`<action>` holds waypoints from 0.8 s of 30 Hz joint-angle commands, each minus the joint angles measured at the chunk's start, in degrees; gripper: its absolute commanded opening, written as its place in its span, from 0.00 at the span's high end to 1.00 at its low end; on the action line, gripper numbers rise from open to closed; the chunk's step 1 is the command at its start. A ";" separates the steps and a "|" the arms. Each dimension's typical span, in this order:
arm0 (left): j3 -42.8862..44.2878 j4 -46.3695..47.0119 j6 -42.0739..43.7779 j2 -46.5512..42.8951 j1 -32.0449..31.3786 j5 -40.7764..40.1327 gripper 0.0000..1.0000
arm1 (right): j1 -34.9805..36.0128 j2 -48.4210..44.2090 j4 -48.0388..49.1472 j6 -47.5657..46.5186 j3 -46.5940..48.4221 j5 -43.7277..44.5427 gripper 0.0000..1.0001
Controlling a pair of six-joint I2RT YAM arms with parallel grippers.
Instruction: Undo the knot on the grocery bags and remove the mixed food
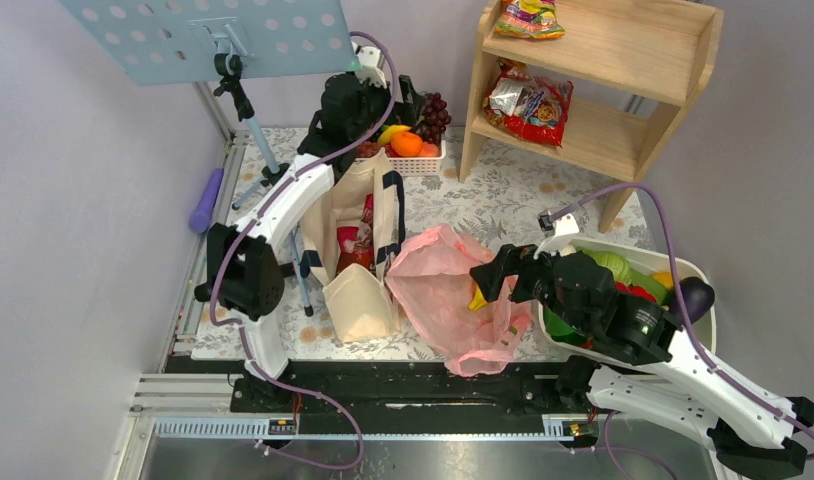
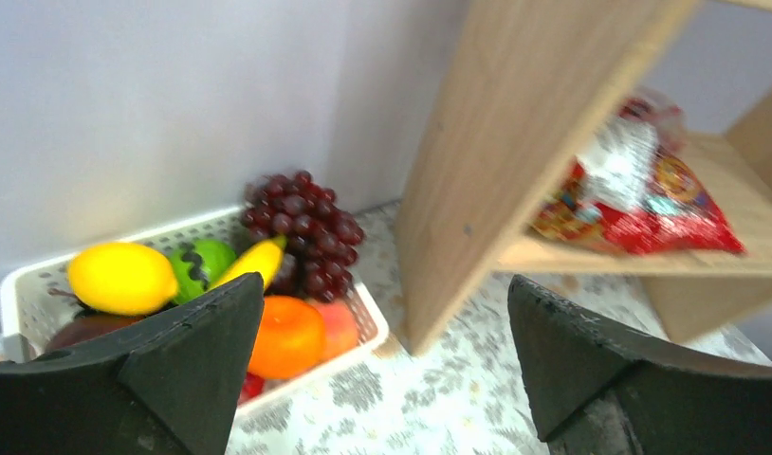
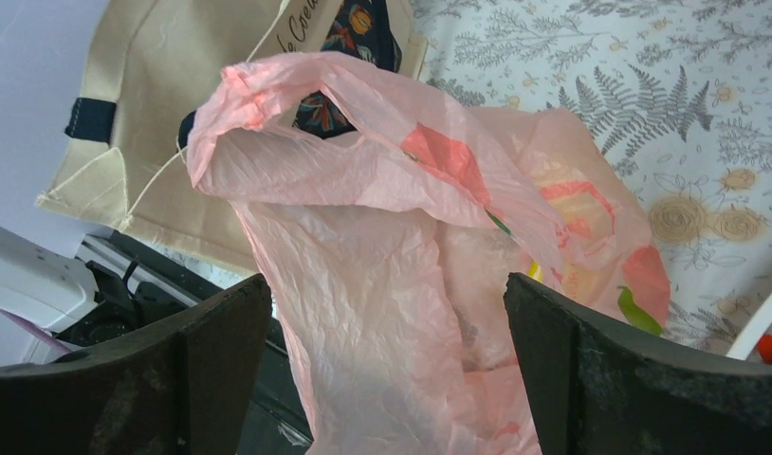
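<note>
A pink grocery bag (image 1: 445, 290) lies crumpled on the floral mat by the canvas tote (image 1: 358, 255). In the right wrist view the bag (image 3: 392, 284) gapes at its top with a handle loop (image 3: 259, 104) hanging loose, and no knot is in view. Something yellow (image 1: 478, 298) shows at the bag's mouth. My right gripper (image 1: 488, 280) (image 3: 385, 284) stands open just off the bag, with the plastic ahead of its fingers and nothing held. At the back, my left gripper (image 1: 401, 100) (image 2: 385, 284) is open and empty over a white basket (image 2: 368, 318) holding grapes (image 2: 302, 227), banana, orange and lemon.
A wooden shelf (image 1: 593, 90) at the back right carries red snack packets (image 1: 531, 105). A white tub (image 1: 698, 275) at the right holds green and red produce and a dark purple one. A stand with a perforated plate (image 1: 203, 35) is at the back left.
</note>
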 commanded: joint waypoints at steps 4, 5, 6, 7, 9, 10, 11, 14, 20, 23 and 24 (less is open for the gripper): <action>-6.50 -16.77 3.93 -13.97 -6.70 3.40 0.01 | -0.33 -3.90 -5.70 3.69 -1.93 -3.13 0.06; -8.00 -17.78 4.68 -15.30 -7.77 3.62 0.01 | -0.35 -4.44 -6.14 4.14 -2.35 -3.63 0.07; -9.09 -18.51 5.26 -16.47 -8.67 3.81 0.01 | -0.35 -4.89 -6.50 4.51 -2.81 -4.15 0.07; -10.17 -19.13 5.54 -17.34 -9.32 4.00 0.01 | -0.34 -5.35 -6.79 4.84 -3.16 -4.57 0.08; -11.74 -20.03 5.54 -18.63 -10.12 5.48 0.01 | -0.35 -6.03 -7.10 5.42 -3.68 -5.24 0.09; -12.17 -20.50 5.47 -19.08 -10.47 6.72 0.01 | -0.34 -6.24 -7.15 5.48 -3.93 -5.46 0.09; -12.43 -20.98 5.55 -19.42 -10.63 7.90 0.01 | -0.35 -6.37 -7.13 5.60 -4.20 -5.46 0.09; -12.49 -23.06 6.15 -20.60 -11.70 11.64 0.01 | -0.35 -5.98 -7.18 5.75 -4.50 -5.85 0.09; -14.27 -26.71 3.89 -28.10 -15.22 16.86 0.01 | -0.35 -3.90 -7.04 5.01 -4.28 -7.87 0.10; -17.12 -28.47 3.16 -32.31 -17.38 20.71 0.01 | -0.34 -2.57 -7.44 4.13 -4.20 -7.96 0.13; -18.15 -29.51 3.46 -33.49 -17.92 21.86 0.01 | -0.28 -2.01 -7.30 3.89 -4.12 -8.37 0.14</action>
